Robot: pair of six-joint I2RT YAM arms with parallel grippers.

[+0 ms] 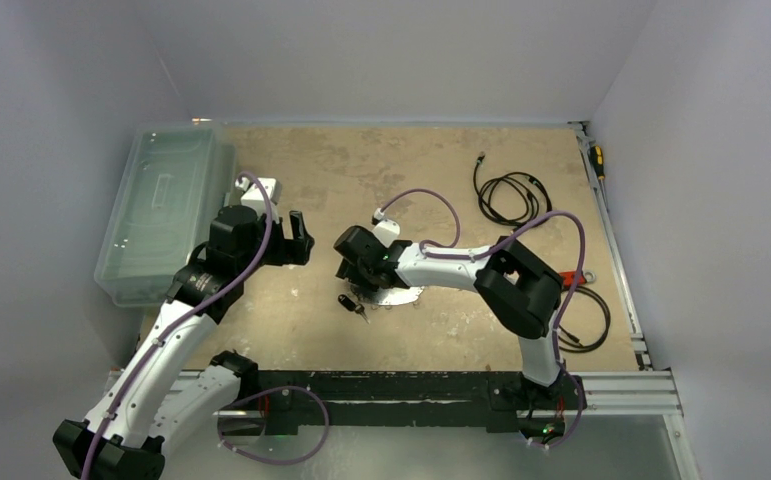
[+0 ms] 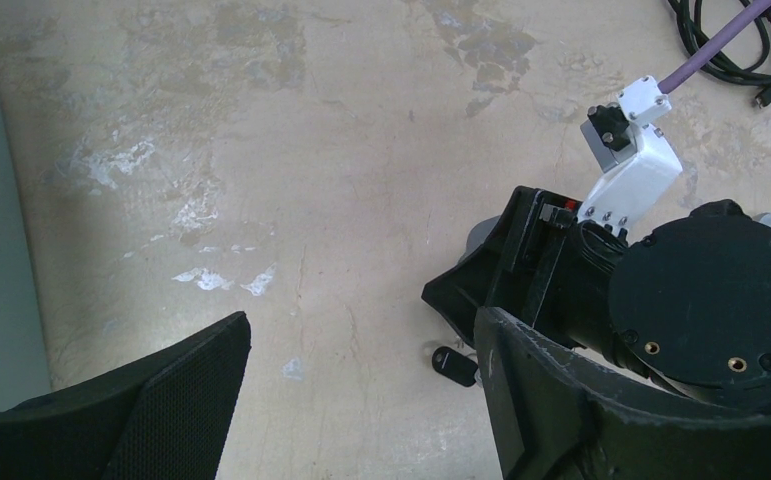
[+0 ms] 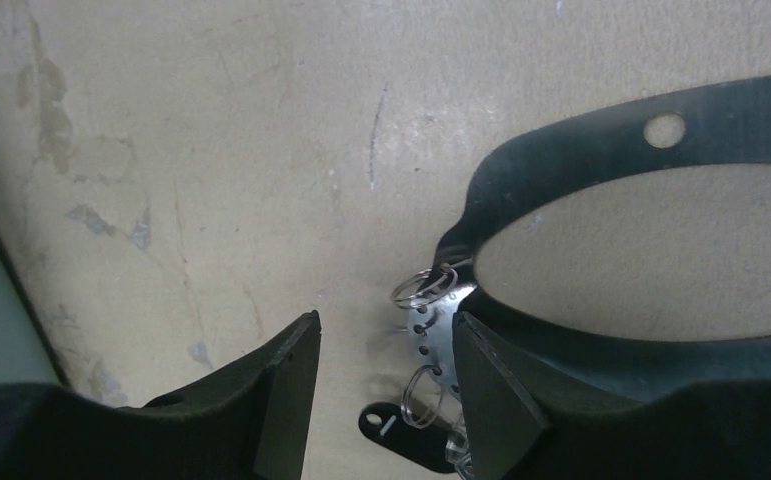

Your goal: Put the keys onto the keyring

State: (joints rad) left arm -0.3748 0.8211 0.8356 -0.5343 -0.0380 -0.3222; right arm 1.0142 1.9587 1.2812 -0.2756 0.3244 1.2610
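Note:
The keyring (image 1: pixel 402 296), a wide silvery loop, lies flat on the table mid-front. In the right wrist view its end (image 3: pixel 439 322) shows small holes with two thin split rings in them. The black-headed key (image 1: pixel 348 303) lies just left of it, also seen in the right wrist view (image 3: pixel 397 436) and the left wrist view (image 2: pixel 454 364). The plain silver key is not clearly visible. My right gripper (image 1: pixel 354 268) (image 3: pixel 386 345) is open, low over the keyring's left end, holding nothing. My left gripper (image 1: pixel 287 238) (image 2: pixel 361 345) is open and empty, left of the key.
A clear plastic bin (image 1: pixel 161 210) stands at the far left. A coiled black cable (image 1: pixel 509 195) lies at the back right. The red-handled wrench (image 1: pixel 573 281) lies behind my right arm. A metal rail (image 1: pixel 621 260) runs along the right edge.

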